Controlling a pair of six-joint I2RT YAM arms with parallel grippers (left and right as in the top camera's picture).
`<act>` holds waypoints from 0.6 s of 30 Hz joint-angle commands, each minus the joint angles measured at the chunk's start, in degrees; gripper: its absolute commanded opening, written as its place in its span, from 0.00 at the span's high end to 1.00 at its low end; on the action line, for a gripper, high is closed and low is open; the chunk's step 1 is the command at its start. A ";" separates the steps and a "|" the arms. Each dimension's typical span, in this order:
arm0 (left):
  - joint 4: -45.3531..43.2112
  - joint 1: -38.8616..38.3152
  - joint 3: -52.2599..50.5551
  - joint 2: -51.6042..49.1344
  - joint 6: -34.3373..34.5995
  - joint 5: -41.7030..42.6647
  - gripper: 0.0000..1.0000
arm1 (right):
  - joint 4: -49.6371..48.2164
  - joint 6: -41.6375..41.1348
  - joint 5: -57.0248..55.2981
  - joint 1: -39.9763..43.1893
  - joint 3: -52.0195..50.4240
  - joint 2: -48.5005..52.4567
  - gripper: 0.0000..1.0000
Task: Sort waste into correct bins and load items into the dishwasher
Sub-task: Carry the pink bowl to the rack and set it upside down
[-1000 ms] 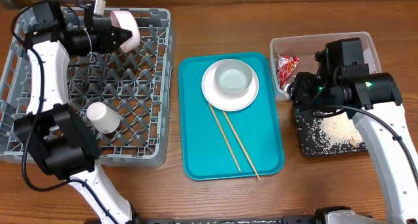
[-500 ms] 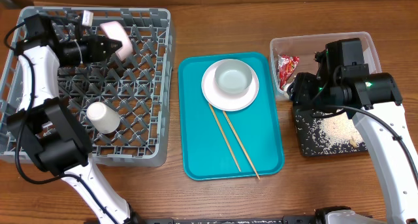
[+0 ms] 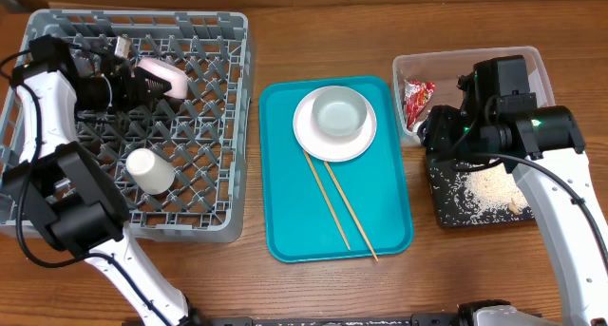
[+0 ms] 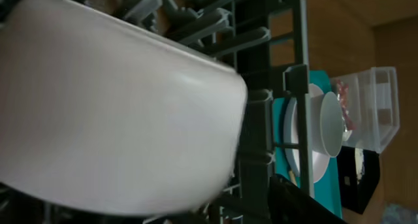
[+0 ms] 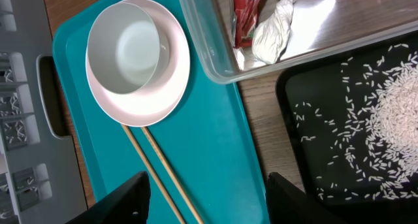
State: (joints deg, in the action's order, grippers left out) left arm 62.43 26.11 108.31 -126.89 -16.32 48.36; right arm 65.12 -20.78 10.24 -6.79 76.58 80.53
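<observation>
The brown wooden table point(image 3: 456, 278) carries the grey dish rack point(image 3: 237, 98) along its left side. The pinkish-white bowl point(image 3: 163, 76) is tipped on edge over the lattice near the far-left corner, just right of the left gripper point(image 3: 139, 83), which is opening to release the bowl's rim. Near the right edge, the right gripper point(image 5: 206, 185) hovers where the clear tub point(image 3: 532, 58) meets the black tray point(image 3: 446, 217), fingers spread wide and empty.

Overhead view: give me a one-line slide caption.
Left pincer releases pinkish bowl in grey rack; white plate and green bowl sit on teal tray.
</observation>
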 commanded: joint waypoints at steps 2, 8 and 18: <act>0.83 0.87 0.61 3.39 2.73 -6.73 0.30 | -0.26 0.17 -0.42 0.11 0.74 -0.37 0.41; 1.29 0.81 0.61 11.67 6.58 -10.47 0.25 | -0.24 0.17 -0.39 0.11 0.74 -0.37 0.41; 6.43 -6.45 0.61 24.24 10.25 -14.78 0.27 | 2.51 0.02 -6.23 0.11 0.74 -0.37 0.41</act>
State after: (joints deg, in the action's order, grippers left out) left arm 67.16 23.81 108.42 -104.84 -8.88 36.88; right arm 66.85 -20.78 8.58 -6.79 76.58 80.53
